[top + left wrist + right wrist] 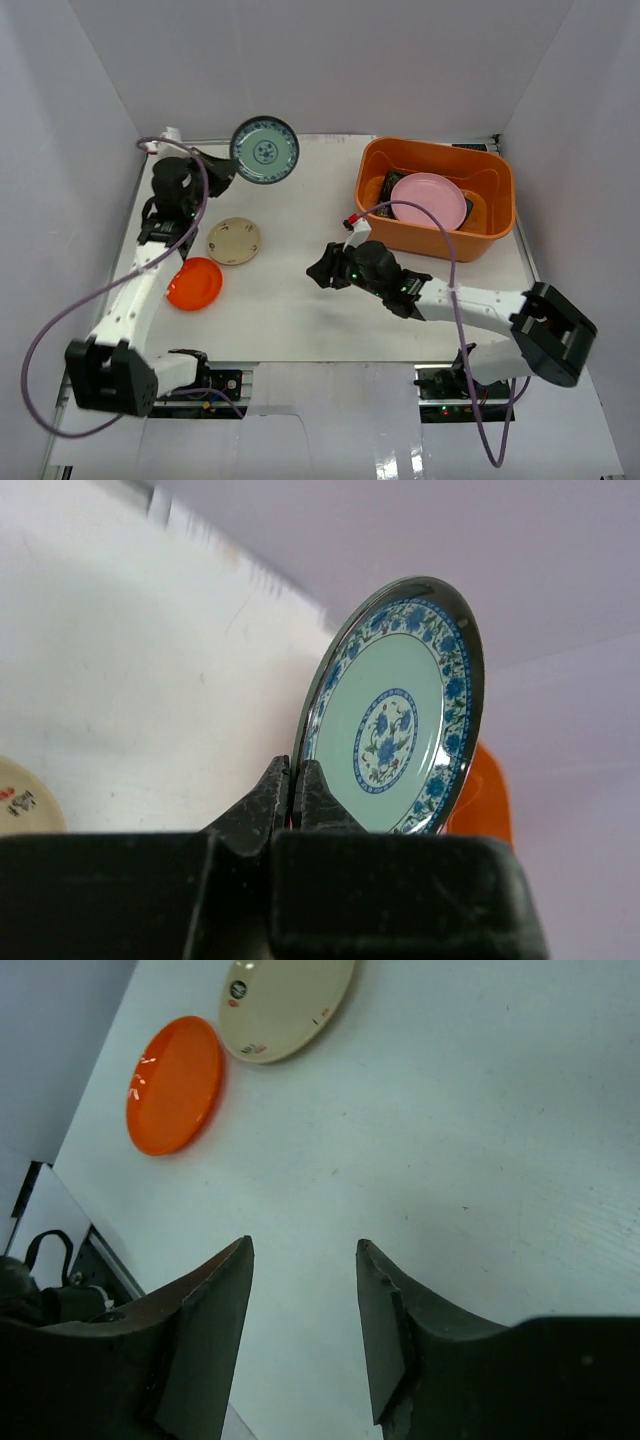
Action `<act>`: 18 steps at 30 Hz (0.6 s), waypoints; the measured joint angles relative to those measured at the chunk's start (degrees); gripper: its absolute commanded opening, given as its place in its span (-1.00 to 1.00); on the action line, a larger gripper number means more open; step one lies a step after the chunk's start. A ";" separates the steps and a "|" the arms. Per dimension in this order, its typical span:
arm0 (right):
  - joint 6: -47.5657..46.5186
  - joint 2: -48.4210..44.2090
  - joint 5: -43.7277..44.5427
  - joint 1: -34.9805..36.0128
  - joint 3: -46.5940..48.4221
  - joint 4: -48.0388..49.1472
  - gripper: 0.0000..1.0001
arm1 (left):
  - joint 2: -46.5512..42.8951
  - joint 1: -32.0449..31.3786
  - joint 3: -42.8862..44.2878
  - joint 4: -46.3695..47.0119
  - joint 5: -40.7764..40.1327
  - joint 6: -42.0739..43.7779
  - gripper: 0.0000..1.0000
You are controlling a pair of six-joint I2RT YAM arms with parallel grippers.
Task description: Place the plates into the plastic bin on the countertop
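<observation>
My left gripper (222,163) is shut on the rim of the small blue-patterned plate (265,150) and holds it face up in the air at the far left of the countertop (300,300). In the left wrist view the fingertips (296,772) pinch the plate (400,710) at its lower edge. The small beige plate (234,241) and the small orange plate (194,283) lie on the countertop at the left. The orange plastic bin (436,196) stands far right with the pink plate (428,198) on a dark plate. My right gripper (318,268) is open and empty over mid-table.
White walls enclose the table on the left, back and right. A purple cable loops off the left arm, another off the right arm. The right wrist view shows the orange plate (174,1084) and the beige plate (287,1002) beyond its open fingers.
</observation>
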 measured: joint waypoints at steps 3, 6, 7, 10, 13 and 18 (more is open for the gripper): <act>2.51 8.07 2.54 0.94 2.32 2.25 -0.07 | -12.94 0.74 -0.70 -2.58 -4.09 2.89 -1.00; 4.76 17.18 3.34 1.22 7.89 3.10 0.02 | -22.97 0.96 -0.70 -4.92 -7.32 6.51 -1.00; 5.35 20.50 3.48 1.27 10.80 3.34 0.16 | -25.44 0.96 -0.81 -5.64 -8.00 7.63 -1.00; 7.32 30.71 3.23 1.62 21.57 3.21 0.35 | -32.15 0.96 -3.52 -7.56 -9.27 10.19 -1.00; 9.53 39.32 2.95 1.99 31.06 3.52 0.39 | -36.00 0.76 -7.04 -11.15 -9.14 11.17 -1.00; 12.85 50.45 3.91 2.14 42.51 1.20 0.30 | -36.83 -2.38 -11.34 -15.06 -5.90 11.13 -1.00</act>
